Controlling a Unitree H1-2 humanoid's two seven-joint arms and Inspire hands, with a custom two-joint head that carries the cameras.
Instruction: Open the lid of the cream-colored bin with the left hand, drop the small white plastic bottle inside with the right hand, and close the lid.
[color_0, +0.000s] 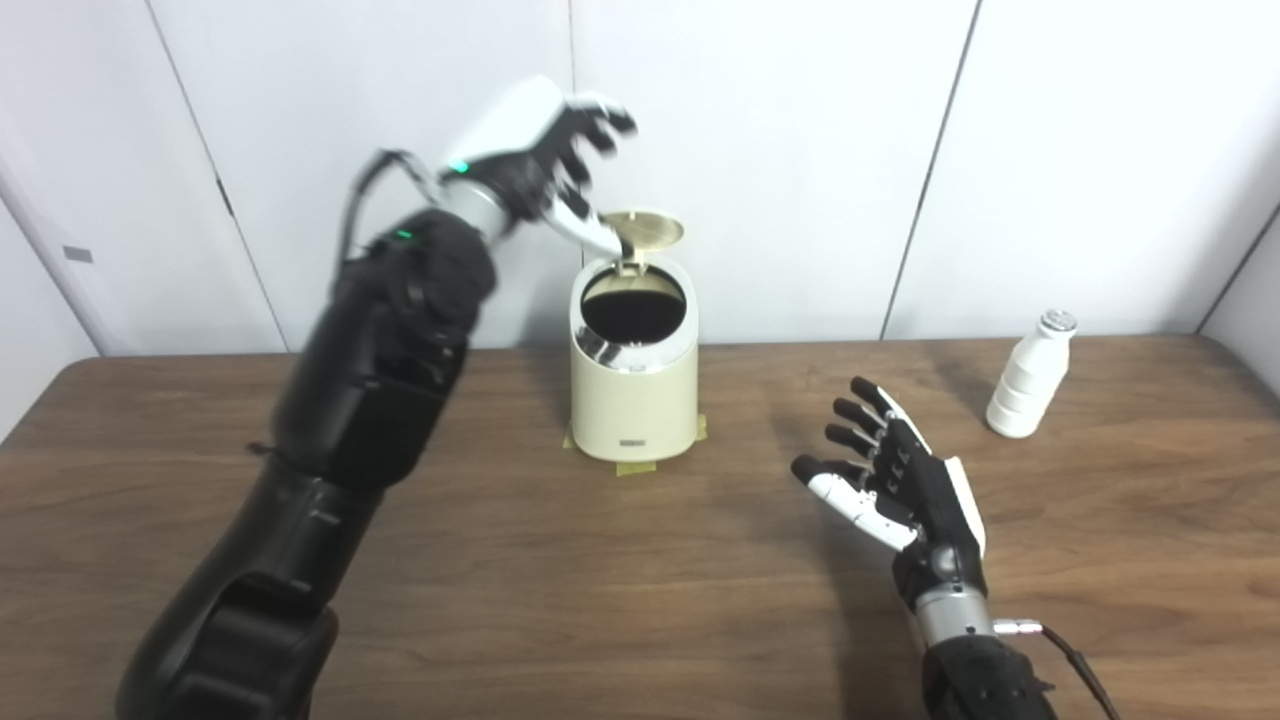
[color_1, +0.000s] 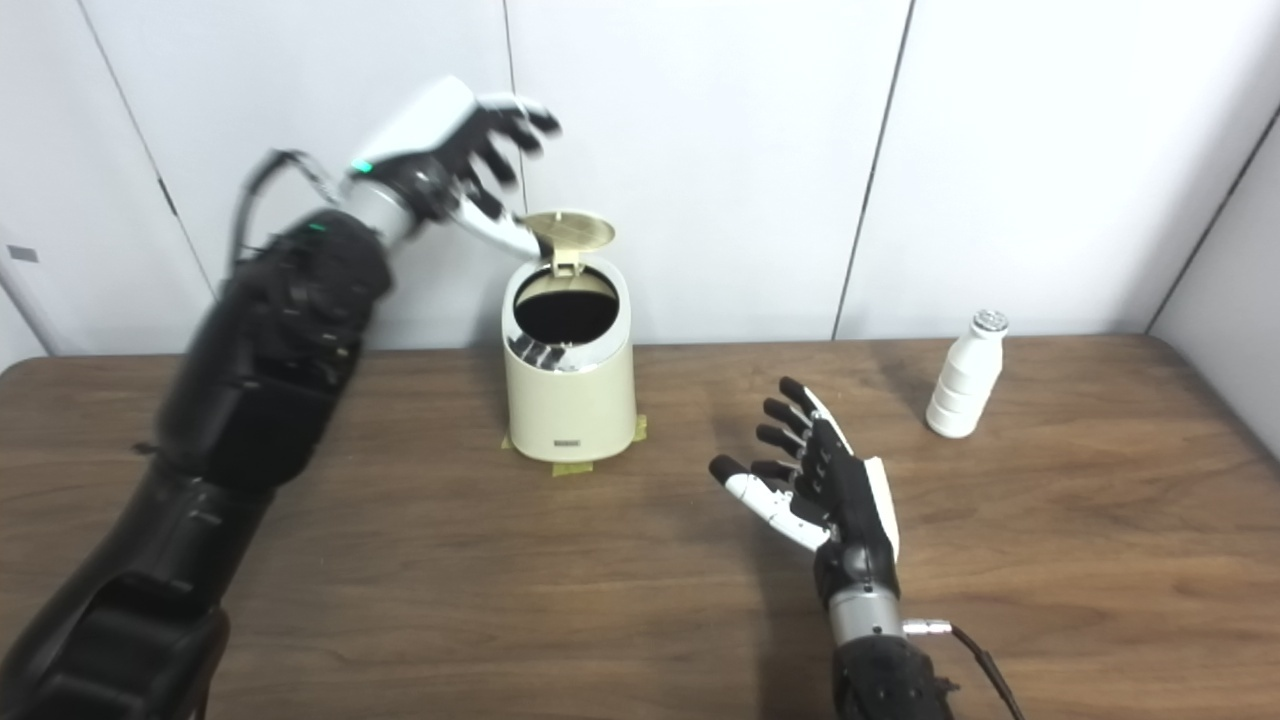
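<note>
Cream-colored bin (color_0: 633, 385) by the table's (color_0: 620, 600) back edge has its lid (color_0: 645, 229) up, my left hand (color_0: 555, 150) moving beside it, fingers loose. Right hand (color_0: 895, 480) spread, empty; white plastic bottle (color_0: 1028, 390) standing untouched near the back right corner. Drop and close left.

A lab or test room; plain white wall panels (color_0: 760, 150) behind a wooden bench (color_0: 640, 600); bin (color_0: 633, 390) taped in place.

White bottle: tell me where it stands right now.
The white bottle stands upright on the table near its far right edge, beyond the open right hand, well right of the bin.
</note>
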